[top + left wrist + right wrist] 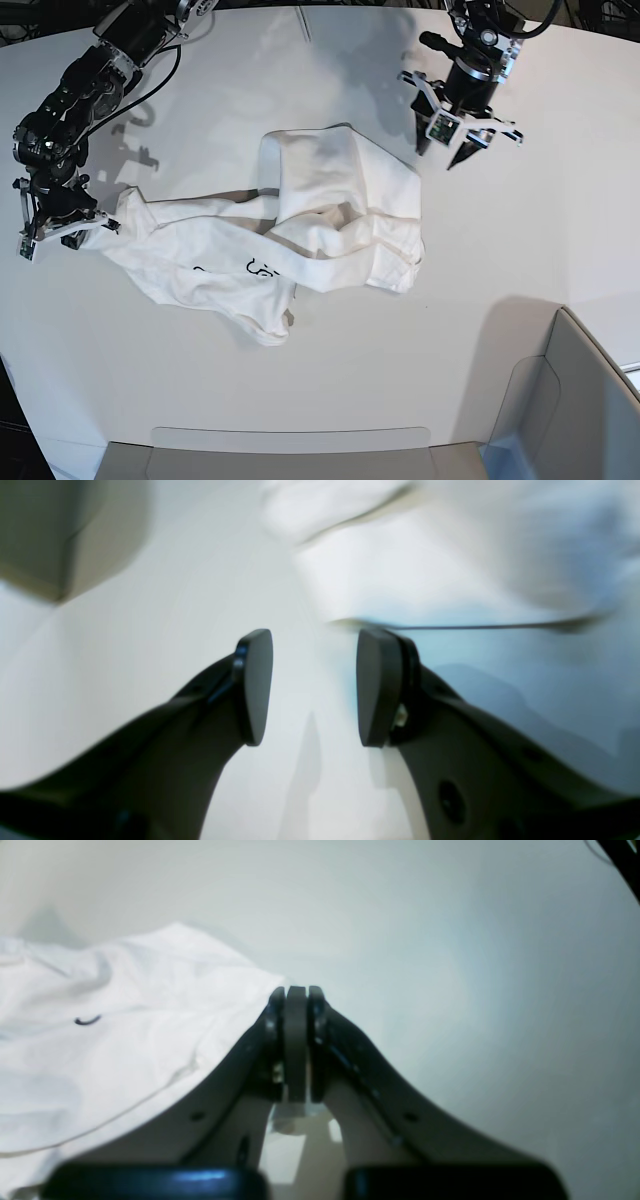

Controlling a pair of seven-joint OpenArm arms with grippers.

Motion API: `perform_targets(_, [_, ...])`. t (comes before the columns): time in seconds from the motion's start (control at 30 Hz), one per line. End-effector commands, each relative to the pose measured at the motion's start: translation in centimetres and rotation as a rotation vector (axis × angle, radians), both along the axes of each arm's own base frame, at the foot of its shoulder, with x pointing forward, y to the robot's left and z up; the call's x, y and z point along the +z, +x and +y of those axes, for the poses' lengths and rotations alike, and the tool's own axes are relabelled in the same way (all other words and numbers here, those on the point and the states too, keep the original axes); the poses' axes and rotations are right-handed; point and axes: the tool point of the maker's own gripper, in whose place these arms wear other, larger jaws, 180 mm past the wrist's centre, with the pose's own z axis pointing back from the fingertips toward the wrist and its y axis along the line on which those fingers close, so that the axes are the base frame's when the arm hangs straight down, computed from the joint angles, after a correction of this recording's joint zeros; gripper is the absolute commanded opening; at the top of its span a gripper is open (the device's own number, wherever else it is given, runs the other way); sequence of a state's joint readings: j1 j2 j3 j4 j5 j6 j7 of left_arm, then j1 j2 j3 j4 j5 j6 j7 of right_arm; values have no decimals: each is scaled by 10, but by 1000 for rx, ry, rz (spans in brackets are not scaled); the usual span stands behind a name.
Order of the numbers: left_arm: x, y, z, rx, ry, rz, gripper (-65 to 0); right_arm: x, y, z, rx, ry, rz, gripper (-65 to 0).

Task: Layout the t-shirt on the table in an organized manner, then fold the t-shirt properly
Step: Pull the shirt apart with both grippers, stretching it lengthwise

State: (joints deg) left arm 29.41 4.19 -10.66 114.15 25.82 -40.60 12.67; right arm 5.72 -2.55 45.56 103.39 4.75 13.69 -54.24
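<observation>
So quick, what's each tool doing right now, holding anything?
Left tool: open, empty, above the table beside the t-shirt.
Right tool: shut at the t-shirt's edge; whether it pinches cloth cannot be told.

Both arms are black and jointed, looped with thin black cables, the left gripper [446,150] carrying flat dark oval pads [257,685] and the right gripper [48,222] pale brackets with small screw holes.
</observation>
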Motion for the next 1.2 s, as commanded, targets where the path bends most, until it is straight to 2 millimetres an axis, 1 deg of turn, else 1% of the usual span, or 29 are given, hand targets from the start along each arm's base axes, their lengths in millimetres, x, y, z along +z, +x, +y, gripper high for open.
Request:
perform_targets(0.0, [11,3,-6,-12,-18,-46,-366,16,7,-3,11,-23,-58,-650])
perform_targets(0.07, [9,0,-20,-50,-32,-38,-361,8,0,-2,12,-20,-35,-650])
perform_targets(0.17, [6,0,-35,-100,2,-28,-346,6,-4,-5,11,-31,-21,-650])
perform_targets(0.3, [1,-2,-66,-160,31,15,-345,0,-9,-4,20,-32,-2,-650])
perform_targets(0.33, [-1,-1,-72,-175,49,31,-345,-1,-9,-3,20,-29,0,-650])
perform_targets(0.37, [0,5,-80,-193,69,36,-345,-1,-9,-3,20,-29,0,-650])
perform_targets(0.4, [1,9,-83,-199,82,43,-345,-2,-9,-2,20,-28,0,-650])
perform_targets(0.47, [0,17,-87,-196,118,74,-345,-2,-10,-2,20,-28,1,-650])
perform_targets(0.6, [8,42,-81,-160,195,96,-345,-7,-14,-2,22,-28,17,-650])
perform_targets(0.7, [8,50,-83,-163,223,114,-345,-8,-16,-3,22,-31,21,-650])
perform_targets(0.83, [6,47,-87,-191,243,119,-345,-10,-18,-3,22,-31,27,-650])
perform_targets(0.97, [6,46,-85,-186,244,122,-345,-10,-18,-3,22,-33,29,-650])
perform_targets(1.07, [-2,36,-84,-182,252,162,-345,-10,-18,-3,22,-33,29,-650])
perform_targets(1.17, [-5,34,-88,-172,232,191,-345,-10,-17,-3,23,-33,27,-650])
